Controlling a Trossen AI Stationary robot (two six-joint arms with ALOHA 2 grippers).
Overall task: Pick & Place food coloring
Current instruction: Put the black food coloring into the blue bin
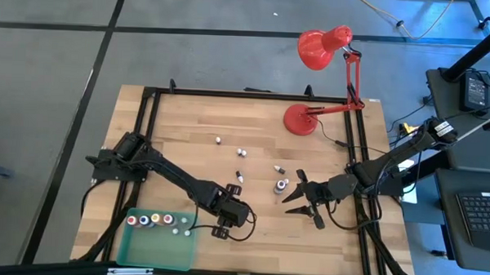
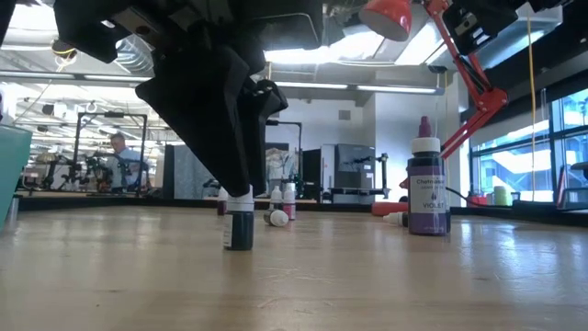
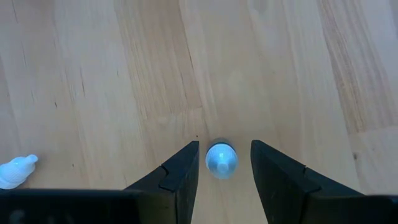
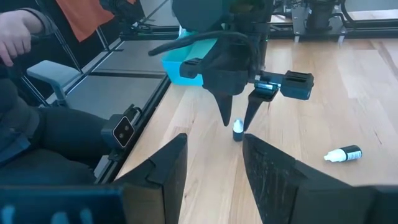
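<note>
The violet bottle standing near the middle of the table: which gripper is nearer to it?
Right. The right gripper sits just beside the violet bottle; the left gripper is farther off, near the green tray.

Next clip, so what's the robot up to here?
The left gripper is down at the table with its jaws open around a small dark bottle standing upright with a white cap, beside the green tray that already holds seven bottles. The right gripper waits with its jaws open beside the purple bottle. More tiny bottles lie scattered mid-table.
</note>
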